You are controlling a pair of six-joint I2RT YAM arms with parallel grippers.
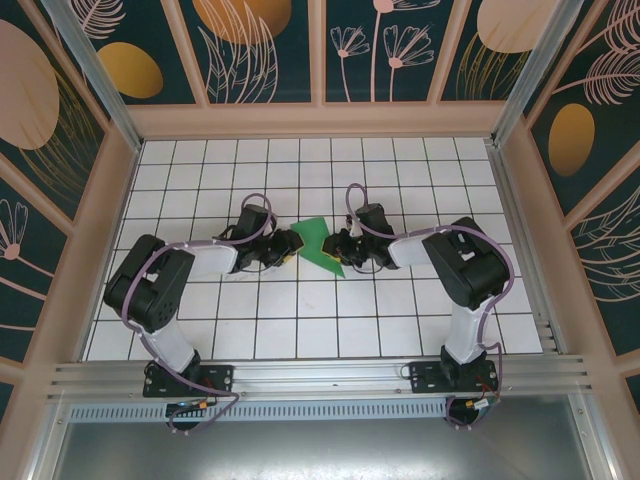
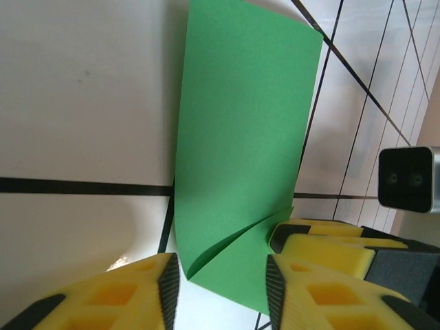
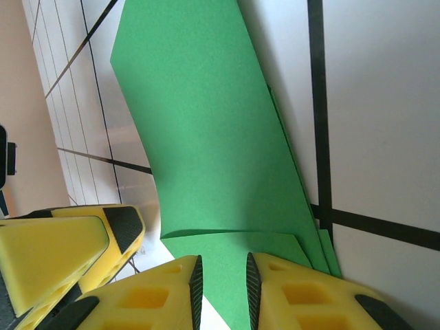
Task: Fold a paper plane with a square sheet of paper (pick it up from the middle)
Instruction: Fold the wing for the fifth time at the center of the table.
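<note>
Step in hand: creasing square sheet of paper (image 1: 318, 240), part-folded, midway between table (image 1: 300, 325) side edges.
Right gripper (image 3: 221, 275): nearly closed, pinching sheet.
Left gripper (image 2: 218, 275): part open, astride folded corner.
Next, likely: clamp left, press crease flat.

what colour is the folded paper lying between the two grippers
The sheet of paper is plain green, no pattern; clearest in the left wrist view.
</note>
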